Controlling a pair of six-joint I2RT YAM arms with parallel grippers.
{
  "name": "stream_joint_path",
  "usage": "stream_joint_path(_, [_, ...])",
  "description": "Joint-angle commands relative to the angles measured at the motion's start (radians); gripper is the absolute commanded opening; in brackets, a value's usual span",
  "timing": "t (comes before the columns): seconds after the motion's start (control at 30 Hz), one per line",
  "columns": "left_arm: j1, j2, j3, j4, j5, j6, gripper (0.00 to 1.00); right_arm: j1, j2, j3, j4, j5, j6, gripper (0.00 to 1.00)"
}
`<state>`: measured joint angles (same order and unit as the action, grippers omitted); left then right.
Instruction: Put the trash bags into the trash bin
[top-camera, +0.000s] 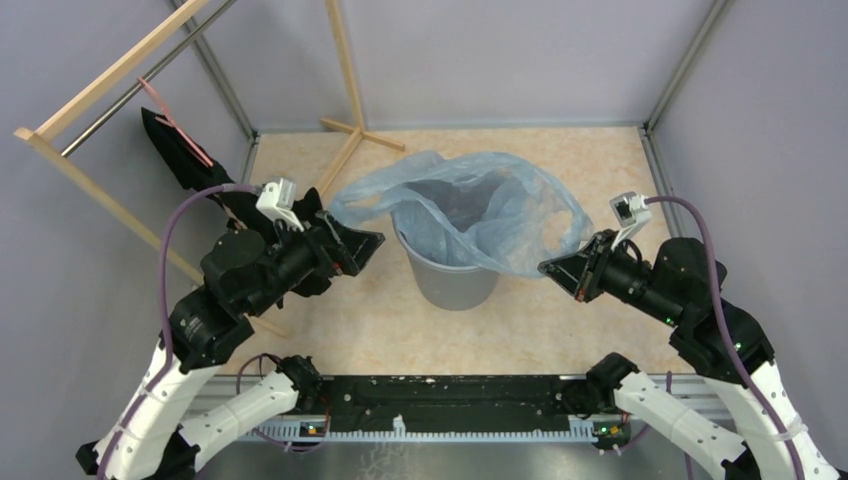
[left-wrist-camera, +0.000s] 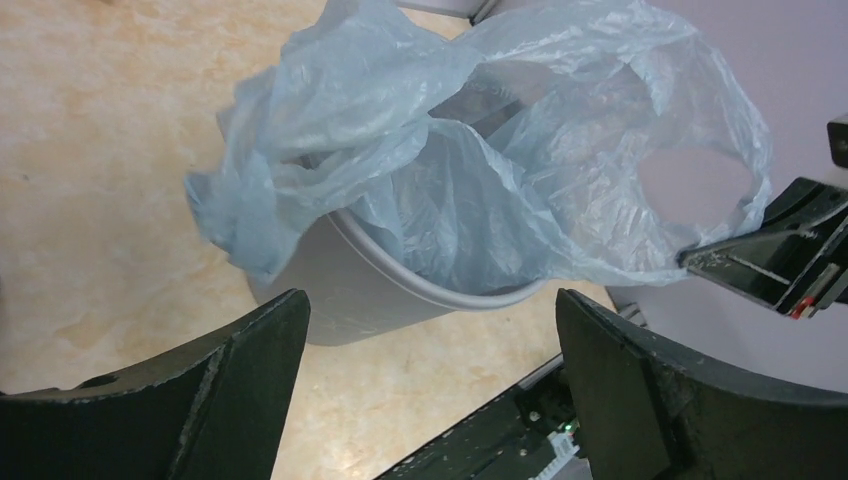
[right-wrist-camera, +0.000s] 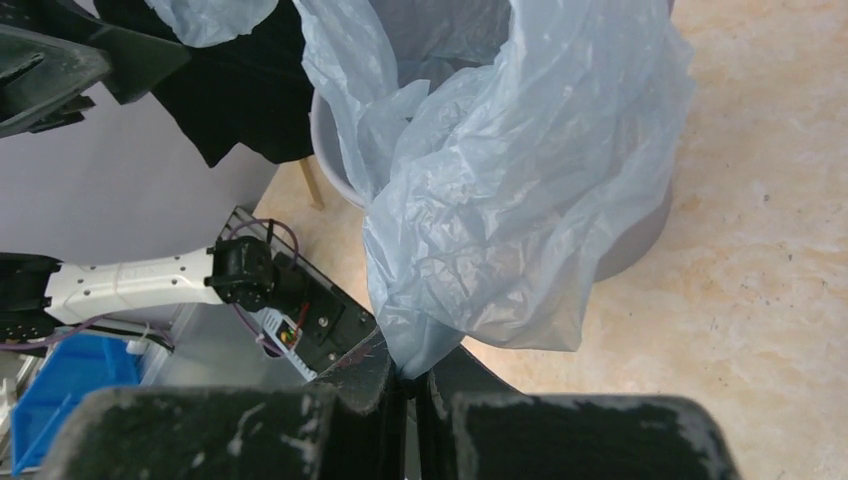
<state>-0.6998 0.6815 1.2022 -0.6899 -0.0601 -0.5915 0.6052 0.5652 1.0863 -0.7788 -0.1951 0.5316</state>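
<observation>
In the centre of the overhead view, the pale-blue trash bag is billowing over the mouth of the grey trash bin, partly sunk inside and spilling past the rim. The right gripper is pinching the bag's right edge. The right wrist view is showing the film clamped between closed fingers at bottom centre. The left gripper is gaping wide, holding nothing, and its wrist view is framing bag and bin between the fingers. The overhead view is showing the black cloth hanging from the wooden rack at upper left.
</observation>
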Motion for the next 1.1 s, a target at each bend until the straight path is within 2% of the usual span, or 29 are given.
stream_joint_path(0.0, [0.003, 0.020, -0.040, 0.122, -0.005, -0.148, 0.99, -0.006, -0.010, -0.005, 0.072, -0.028, -0.001, 0.00])
stream_joint_path(0.1, [0.003, 0.034, -0.091, 0.121, -0.065, -0.264, 0.99, -0.005, -0.013, -0.009, 0.085, -0.035, 0.003, 0.00])
stream_joint_path(0.2, [0.003, 0.038, -0.149, 0.216, -0.089, -0.316, 0.99, -0.006, -0.019, -0.023, 0.105, -0.040, 0.013, 0.00])
stream_joint_path(0.37, [0.003, 0.069, -0.185, 0.353, -0.149, -0.362, 0.99, -0.005, -0.023, -0.041, 0.126, -0.053, 0.025, 0.00])
stream_joint_path(0.53, [0.003, 0.128, -0.153, 0.369, -0.229, -0.409, 0.99, -0.005, -0.028, -0.034, 0.116, -0.059, 0.028, 0.00])
stream_joint_path(0.67, [0.003, 0.137, -0.183, 0.433, -0.263, -0.423, 0.99, -0.006, -0.038, -0.048, 0.125, -0.060, 0.039, 0.00])
stream_joint_path(0.73, [0.003, 0.141, -0.185, 0.447, -0.291, -0.413, 0.96, -0.006, -0.039, -0.060, 0.135, -0.070, 0.048, 0.00])
stream_joint_path(0.83, [0.004, 0.139, -0.185, 0.490, -0.321, -0.332, 0.82, -0.005, -0.039, -0.073, 0.138, -0.076, 0.054, 0.00])
stream_joint_path(0.87, [0.003, 0.137, -0.184, 0.505, -0.319, -0.298, 0.74, -0.005, -0.040, -0.075, 0.134, -0.076, 0.055, 0.00])
stream_joint_path(0.97, [0.005, 0.141, -0.171, 0.499, -0.289, -0.234, 0.38, -0.005, -0.046, -0.075, 0.116, -0.069, 0.051, 0.00])
stream_joint_path(1.07, [0.004, 0.135, -0.170, 0.471, -0.251, -0.188, 0.17, -0.006, -0.053, -0.074, 0.092, -0.056, 0.047, 0.00])
